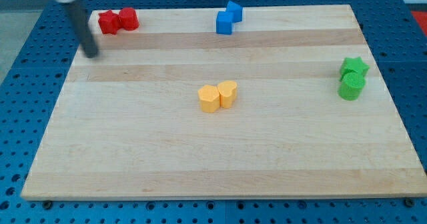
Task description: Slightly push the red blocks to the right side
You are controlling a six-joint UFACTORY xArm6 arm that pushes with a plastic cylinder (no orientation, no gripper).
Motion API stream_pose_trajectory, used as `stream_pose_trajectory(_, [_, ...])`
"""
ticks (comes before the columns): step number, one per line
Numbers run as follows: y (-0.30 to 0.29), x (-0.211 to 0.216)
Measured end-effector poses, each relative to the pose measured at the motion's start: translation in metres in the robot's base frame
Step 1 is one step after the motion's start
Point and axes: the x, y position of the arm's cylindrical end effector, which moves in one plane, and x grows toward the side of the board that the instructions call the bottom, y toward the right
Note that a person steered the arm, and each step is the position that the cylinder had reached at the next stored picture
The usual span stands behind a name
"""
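Two red blocks (118,21) are seen on a pale wooden board (220,151) banded with lighter and darker stripes. Two blue blocks (228,18), two yellow-orange blocks (218,96) and two green blocks (352,78) are shown; a blue perforated surface (20,64) surrounds the board.

The wooden board (220,151) is taken as landmark. Two red blocks (118,21), touching, are seen at its top-left corner. My tip (91,55) is placed just below and left of them, apart. Blue blocks (228,19) are set at its top edge, yellow blocks (217,96) at its middle, green blocks (352,77) by its right edge.
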Motion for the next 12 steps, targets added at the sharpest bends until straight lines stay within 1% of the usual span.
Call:
stream_pose_trajectory(3, [-0.003, -0.007])
stream_pose_trajectory(4, [-0.003, -0.035])
stream_pose_trajectory(6, [-0.003, -0.077])
stream_pose_trajectory(7, [-0.003, -0.115])
stream_pose_trajectory(8, [-0.002, -0.134])
stream_pose_trajectory(9, [0.000, -0.126])
stream_pose_trajectory(10, [0.007, -0.092])
stream_pose_trajectory(11, [0.038, -0.058])
stream_pose_trajectory(12, [0.037, -0.063])
